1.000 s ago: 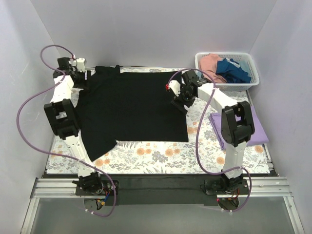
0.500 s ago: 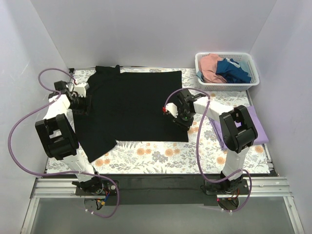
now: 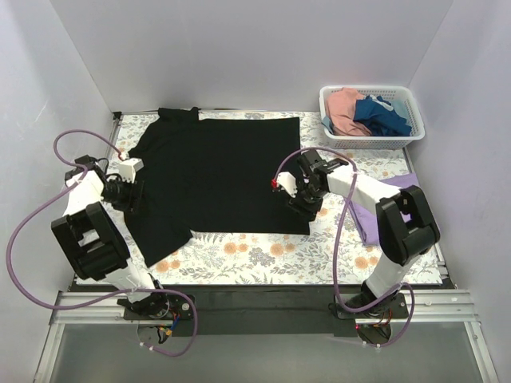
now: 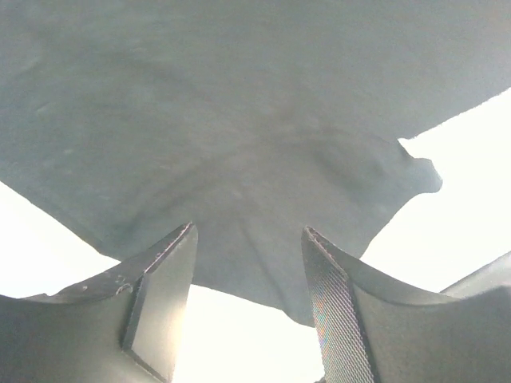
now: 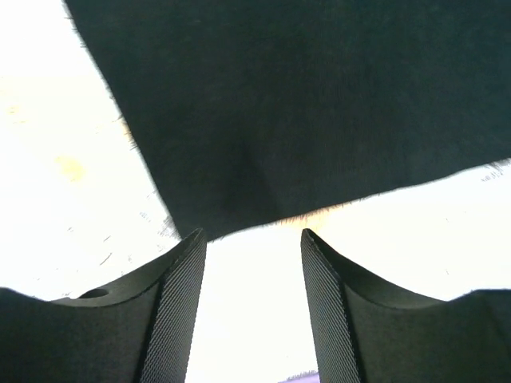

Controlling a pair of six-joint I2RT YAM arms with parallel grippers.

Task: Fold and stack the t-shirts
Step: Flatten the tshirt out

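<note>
A black t-shirt [image 3: 215, 171] lies spread flat on the floral table [image 3: 263, 255]. My left gripper [image 3: 132, 196] is open and empty at the shirt's left sleeve edge. In the left wrist view the black cloth [image 4: 239, 120] fills the space ahead and its edge runs between the fingers [image 4: 164, 295]. My right gripper [image 3: 302, 206] is open and empty at the shirt's near right corner. In the right wrist view that corner [image 5: 303, 104] lies just beyond the fingertips [image 5: 180, 303]. A folded lavender shirt [image 3: 406, 185] lies at the right, partly hidden by the right arm.
A white lattice basket [image 3: 407, 136] at the back right holds a pink shirt [image 3: 345, 108] and a dark blue shirt [image 3: 382, 113]. White walls close in the table on three sides. The table's near strip shows bare floral cloth.
Both arms have come toward the near side: the left from the shoulder at the back to the left sleeve, the right along the right edge to the near corner. The shirt's left shoulder lies flatter.
</note>
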